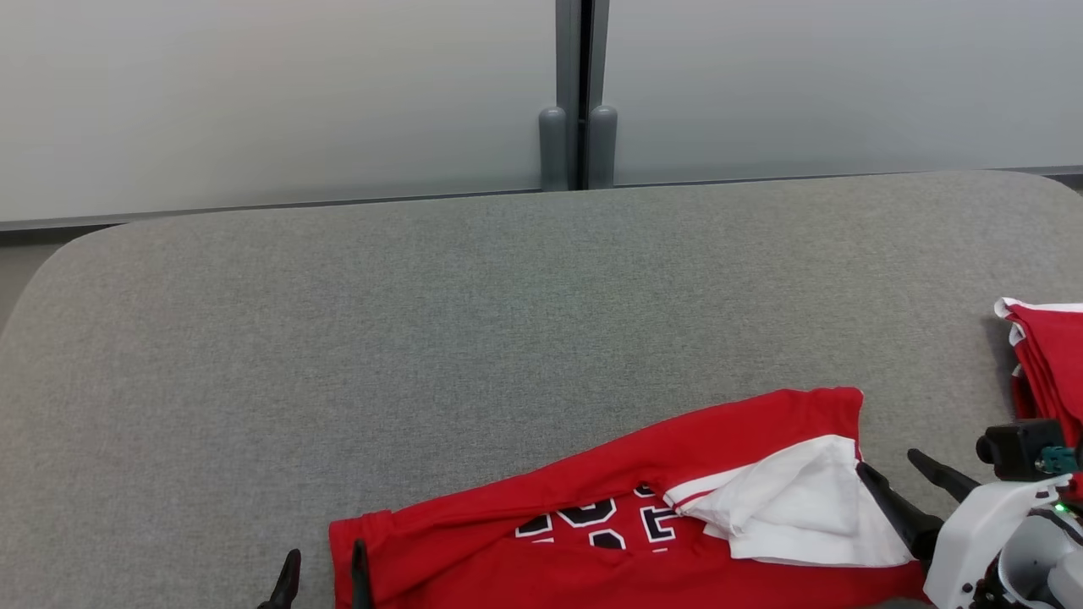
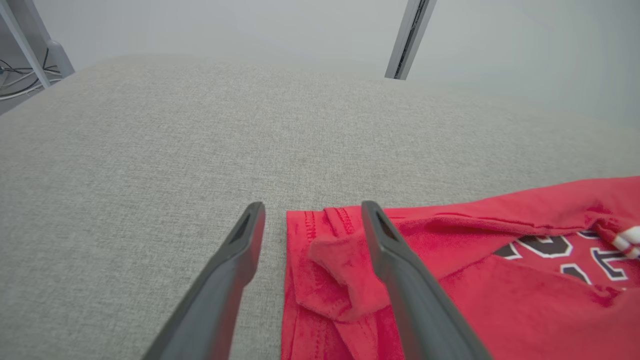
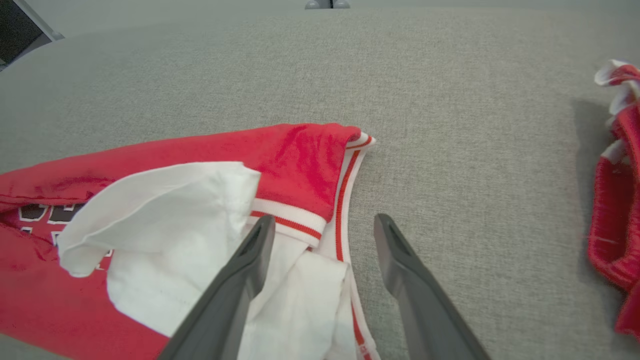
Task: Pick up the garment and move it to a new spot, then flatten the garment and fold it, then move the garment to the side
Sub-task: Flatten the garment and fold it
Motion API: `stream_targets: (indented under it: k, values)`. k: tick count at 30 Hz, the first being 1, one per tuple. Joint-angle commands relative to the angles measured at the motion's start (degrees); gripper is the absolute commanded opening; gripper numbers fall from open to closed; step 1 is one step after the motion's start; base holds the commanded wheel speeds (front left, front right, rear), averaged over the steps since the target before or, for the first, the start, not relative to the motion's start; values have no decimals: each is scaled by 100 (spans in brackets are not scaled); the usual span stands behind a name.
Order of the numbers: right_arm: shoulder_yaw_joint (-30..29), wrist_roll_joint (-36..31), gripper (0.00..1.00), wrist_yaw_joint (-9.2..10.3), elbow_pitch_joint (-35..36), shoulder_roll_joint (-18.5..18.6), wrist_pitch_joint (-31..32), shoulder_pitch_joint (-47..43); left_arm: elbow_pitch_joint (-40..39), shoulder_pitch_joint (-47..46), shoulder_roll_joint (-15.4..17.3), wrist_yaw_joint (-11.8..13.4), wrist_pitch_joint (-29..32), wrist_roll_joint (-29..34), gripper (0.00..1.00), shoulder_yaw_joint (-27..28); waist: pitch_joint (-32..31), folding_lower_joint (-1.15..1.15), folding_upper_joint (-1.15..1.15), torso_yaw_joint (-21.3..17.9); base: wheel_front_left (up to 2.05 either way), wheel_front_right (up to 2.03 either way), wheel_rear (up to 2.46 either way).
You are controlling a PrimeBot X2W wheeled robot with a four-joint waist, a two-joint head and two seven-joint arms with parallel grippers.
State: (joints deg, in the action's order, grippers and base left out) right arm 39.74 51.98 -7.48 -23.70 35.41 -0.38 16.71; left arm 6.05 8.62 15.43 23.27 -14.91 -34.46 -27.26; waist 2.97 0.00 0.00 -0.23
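An office-like lab: frosted partition panels (image 1: 254,101) behind a grey felt-covered table (image 1: 423,296).

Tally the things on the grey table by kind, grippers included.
Garments: 2, the red and white garment at the near edge and a red and white bundle at the right edge of the table
Grippers: 2, the left gripper and the right gripper, both open
Total: 4

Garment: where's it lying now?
In the head view the garment lies at the table's near edge, right of centre, spanning from the open left claw to the open right claw; a second red pile sits apart at the far right.
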Motion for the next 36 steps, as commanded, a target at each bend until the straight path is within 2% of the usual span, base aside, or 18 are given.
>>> stream_targets:
  k: [1,5,11,20,21,22,28,36]
  values:
    - [-64,-84,100,-3,-121,-71,91,68,-73,45,-93,14,-33,166,100,99,68,0,0,84,0,0,0]
    - [-162,-224,100,-1,-465,-254,279,102,-156,128,-354,-98,-31,442,100,257,119,0,0,190,0,0,0]
    - [-279,-429,100,-2,-947,-446,533,69,-200,195,-721,-424,-32,888,100,571,183,0,0,334,0,0,0]
    - [-52,-39,100,-10,-874,-702,1038,48,-98,208,-1013,-851,-32,1305,100,1033,210,0,0,410,0,0,0]
    - [46,91,24,-18,-741,-734,1092,53,-87,197,-1035,-891,-33,1343,100,1081,201,0,0,409,0,0,0]
    - [57,375,0,-22,-590,-787,1114,37,-63,203,-1056,-925,-33,1367,100,1127,181,0,0,400,0,0,0]
    - [-148,1111,0,-6,-391,-280,957,26,60,291,-1147,-1152,-33,1447,100,1411,-90,0,0,290,0,0,0]
    - [-596,1574,0,-1,-743,605,819,-19,174,333,-1195,-1437,-33,1565,100,1675,-367,0,0,168,0,0,0]
